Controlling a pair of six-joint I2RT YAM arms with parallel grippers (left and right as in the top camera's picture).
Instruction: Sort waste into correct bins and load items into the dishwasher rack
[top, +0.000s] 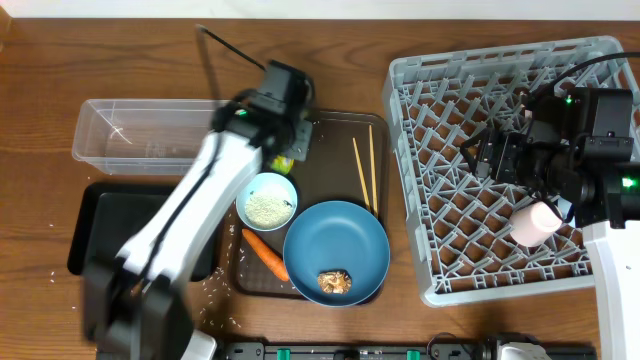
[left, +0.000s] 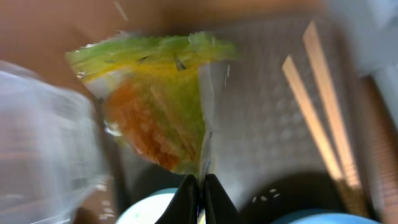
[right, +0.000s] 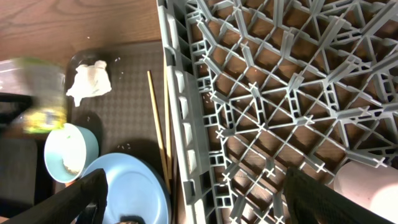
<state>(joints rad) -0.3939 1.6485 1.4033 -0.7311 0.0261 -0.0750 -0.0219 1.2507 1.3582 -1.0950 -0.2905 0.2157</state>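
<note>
Overhead, the clear tub (top: 120, 140) sits leftmost. Beside it, the left gripper (left: 201, 186) pinches a yellow-green wrapper (left: 155, 106) by one thin edge, which could slip free short of the tub. Farther right, the right gripper (right: 196, 190) gapes empty over the rack (top: 400, 80), where the pink cup (top: 535, 222) lies.

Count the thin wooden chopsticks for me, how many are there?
2. The thin wooden chopsticks lie side by side on the dark brown flat tray, the second just right of the first, beside the grey plastic rack. None looks hidden.
</note>
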